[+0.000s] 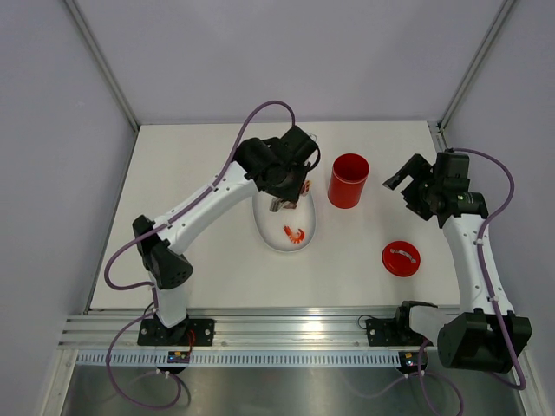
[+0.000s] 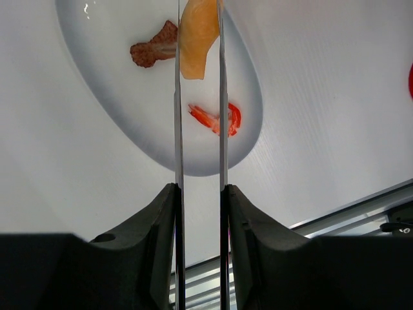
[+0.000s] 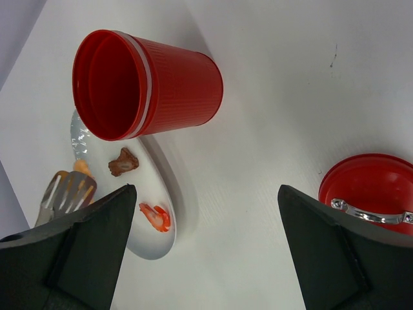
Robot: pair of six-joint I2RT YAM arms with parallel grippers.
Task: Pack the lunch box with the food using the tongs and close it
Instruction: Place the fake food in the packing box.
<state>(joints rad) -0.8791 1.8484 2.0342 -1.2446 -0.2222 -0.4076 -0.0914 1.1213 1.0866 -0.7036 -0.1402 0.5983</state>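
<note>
Tongs (image 2: 178,129): two thin metal arms squeezed nearly parallel, a narrow gap between them. The tips pinch an orange piece (image 2: 197,39) of food. The left gripper (image 2: 200,194) is clamped across the arms further back, holding them pressed in.

Held piece is over the far end of the white plate (image 2: 129,142); cannot tell whether it is lifted clear. On the plate: a brown piece (image 2: 153,50) beside the tips, and a red shrimp (image 2: 216,119) toward the near end.

Lunch box (image 1: 348,180) stands upright and uncovered on the table (image 1: 199,156), just right of the plate. No food shows inside. Lid (image 1: 401,258) lies flat, well apart to the right.

Right gripper (image 3: 206,194): spread wide, empty, hovering above the table right of the box.

Judgement: early. One piece gripped, none packed, two waiting, lid off.
</note>
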